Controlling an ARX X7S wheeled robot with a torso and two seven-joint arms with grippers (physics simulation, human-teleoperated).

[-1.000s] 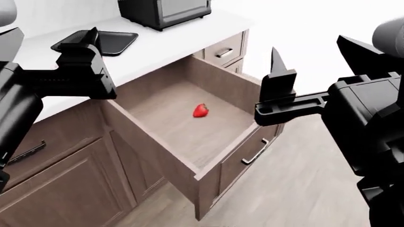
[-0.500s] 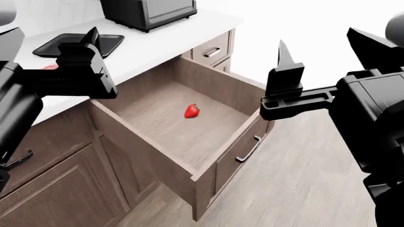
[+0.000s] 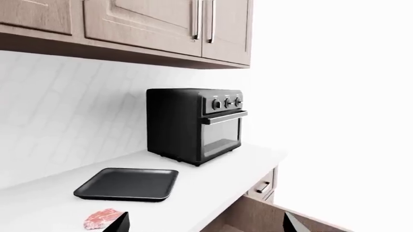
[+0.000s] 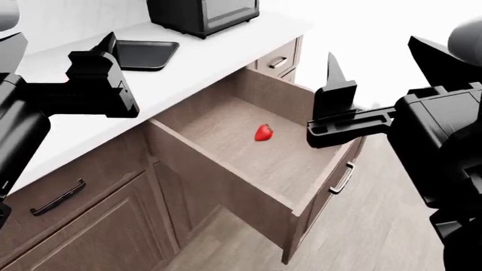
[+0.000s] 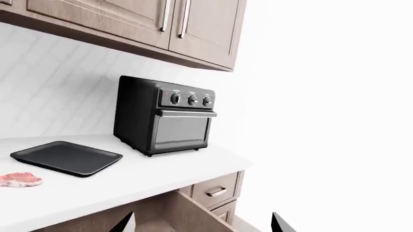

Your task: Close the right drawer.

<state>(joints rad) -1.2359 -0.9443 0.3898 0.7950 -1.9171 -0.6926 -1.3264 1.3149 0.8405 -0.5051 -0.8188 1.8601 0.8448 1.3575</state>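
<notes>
The right drawer stands pulled far out of the brown cabinet run under the white counter. Its slim bar handle shows on the front panel at the right. A red strawberry lies on the drawer's floor. My left gripper hovers over the counter, left of the drawer, open and empty. My right gripper is held above the drawer's right front corner, also open with nothing in it. In both wrist views the fingertips stand wide apart at the bottom edge.
A black toaster oven and a black tray sit on the counter. A piece of raw meat lies beside the tray. Narrow drawers are behind the open one, and wood floor lies to its right.
The head view has shifted, so the counter and open drawer now sit further right in it. Both grippers hold the same pose and stay open. The drawer looks just as far out.
</notes>
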